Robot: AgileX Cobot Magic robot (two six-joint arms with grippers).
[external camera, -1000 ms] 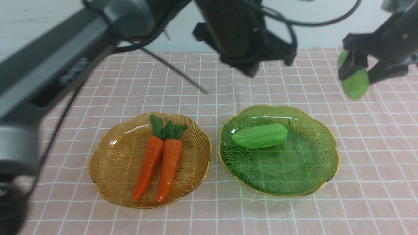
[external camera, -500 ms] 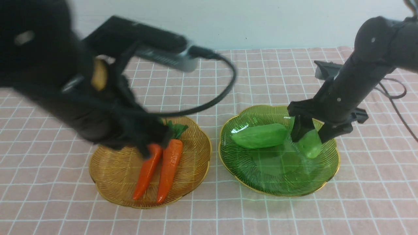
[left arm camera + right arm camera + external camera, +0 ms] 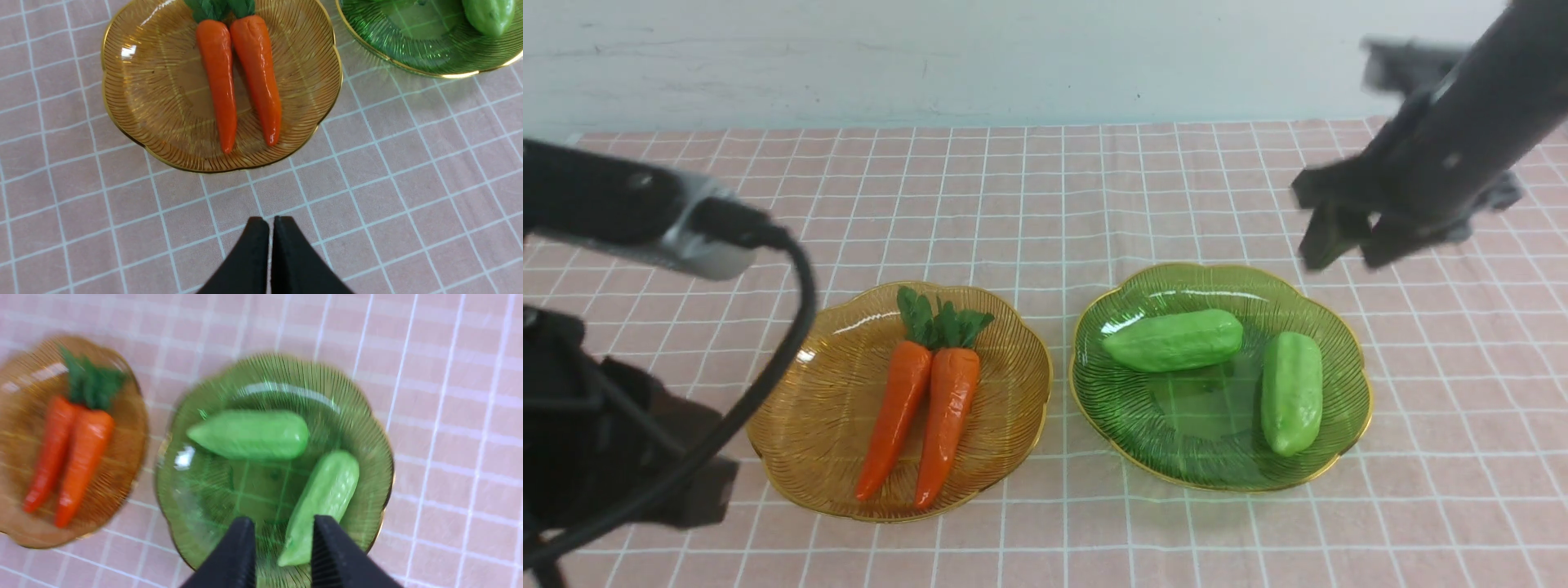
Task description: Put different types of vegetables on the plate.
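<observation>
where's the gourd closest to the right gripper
In the front view the gourd lies inside the green plate along its right rim, just right of the other gourd; the right gripper hangs clear above it.

Left gripper (image 3: 270,222) jaws together; right gripper (image 3: 282,528) jaws parted, held high

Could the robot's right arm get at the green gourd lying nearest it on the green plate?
Probably yes. The right pincer hangs empty, jaws apart, raised near the far right side of the green plate. That gourd lies uncovered by the plate's right rim, and nothing stands between them.
</observation>
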